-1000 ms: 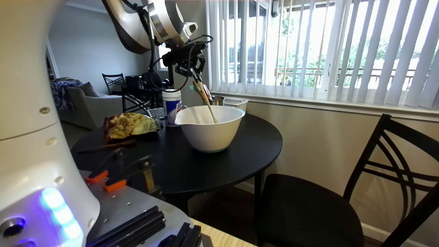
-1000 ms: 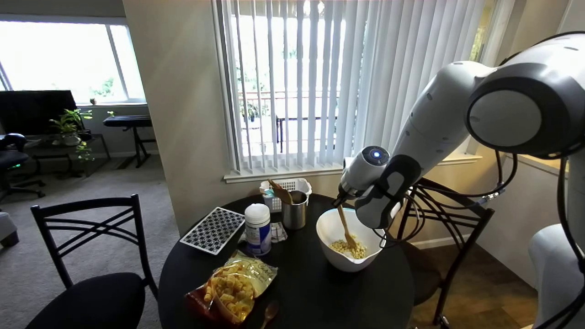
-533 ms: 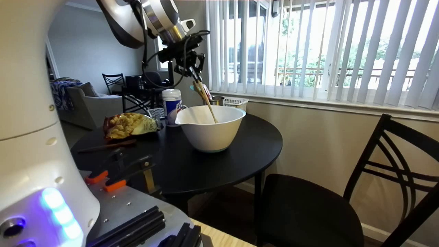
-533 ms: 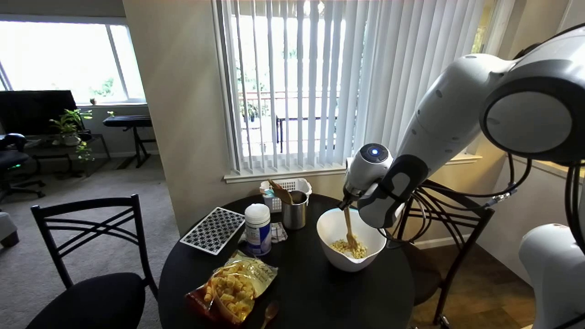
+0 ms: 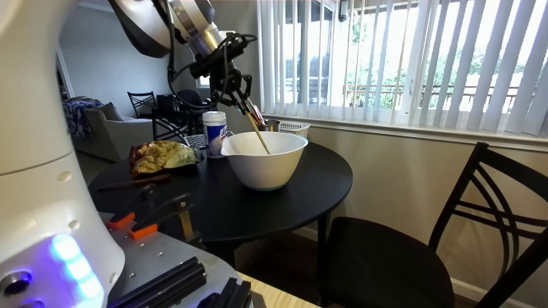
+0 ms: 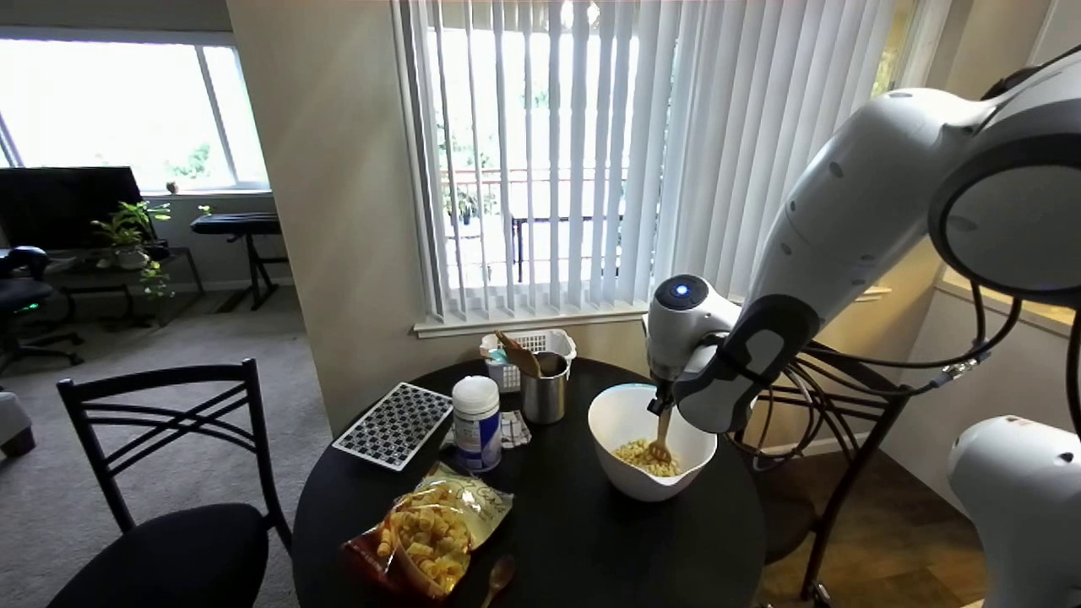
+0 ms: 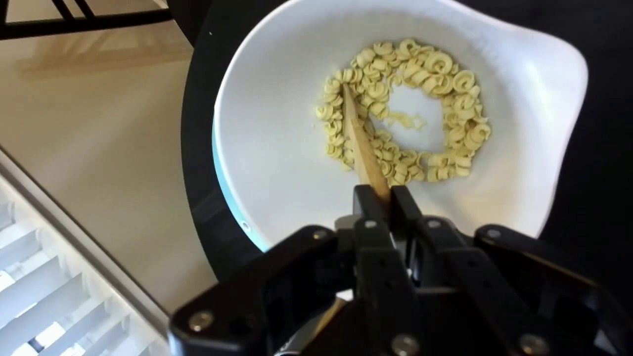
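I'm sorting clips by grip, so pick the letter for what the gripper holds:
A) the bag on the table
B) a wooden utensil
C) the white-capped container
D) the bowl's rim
B: the wrist view shows the gripper pinching the wooden utensil, whose far end reaches among the pale curled pieces in the white bowl.

The black claw (image 6: 662, 407) grips a slotted wooden spoon (image 6: 660, 445) by the handle. The spoon's wide end is down in the little yellow pasta (image 6: 633, 456) at the bottom of a white bowl (image 6: 611, 422). The bowl sits on a round black desk (image 6: 591, 545). A metal cup (image 6: 543, 401), a white tub (image 6: 476, 422) and a bag of chunky yellow bits (image 6: 432, 532) are on it too, with a brown spoon (image 6: 501, 574) near the bag.
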